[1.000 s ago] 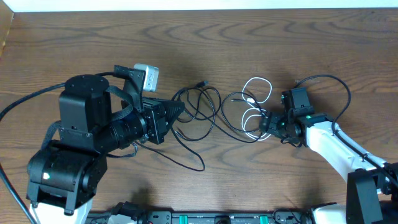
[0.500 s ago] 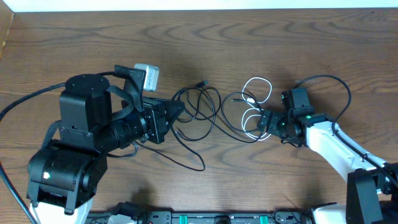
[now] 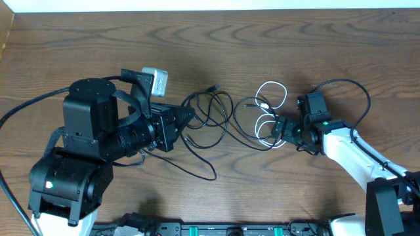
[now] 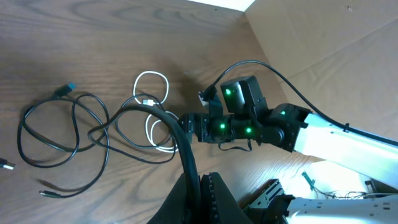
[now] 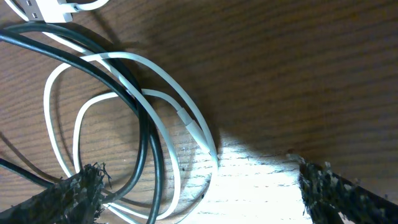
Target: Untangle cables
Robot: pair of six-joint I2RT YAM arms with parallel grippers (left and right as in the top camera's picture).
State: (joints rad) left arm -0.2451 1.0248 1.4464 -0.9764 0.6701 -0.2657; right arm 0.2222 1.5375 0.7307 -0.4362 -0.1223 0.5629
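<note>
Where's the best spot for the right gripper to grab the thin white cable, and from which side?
Likely its outer bend, where the thin white cable thickens into a sleeve, from above: it lies flat between the fingers of the open right gripper, clear of the black cable.

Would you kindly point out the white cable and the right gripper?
white cable (image 5: 198,132): right wrist view, on its thicker sleeve section.
right gripper (image 5: 202,191): right wrist view, midway between its open fingertips.
</note>
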